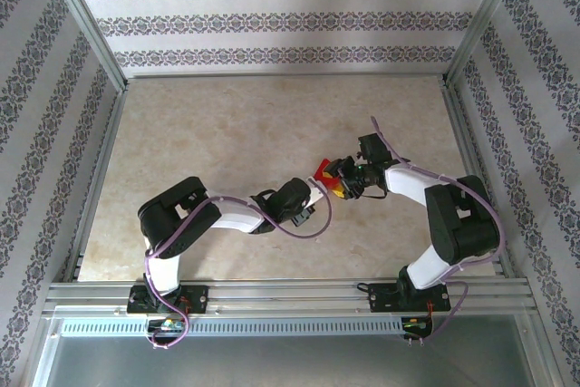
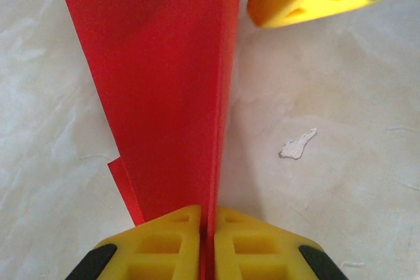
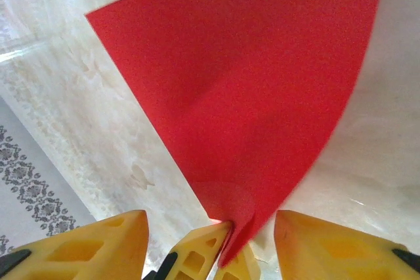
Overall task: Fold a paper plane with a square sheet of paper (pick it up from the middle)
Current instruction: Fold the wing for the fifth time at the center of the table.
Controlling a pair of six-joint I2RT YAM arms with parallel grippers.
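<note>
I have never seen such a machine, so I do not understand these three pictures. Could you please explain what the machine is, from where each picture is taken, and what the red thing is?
These are two robot arms bolted side by side at the near edge of a marbled table. The wide picture comes from a fixed camera above and behind them. The other two come from small cameras on the wrists, so each shows its own yellow fingers at the bottom. The red thing is a folded sheet of paper, lifted between the arms. The left gripper is shut on its folded edge. The right gripper stands open around one end of the paper.
</note>
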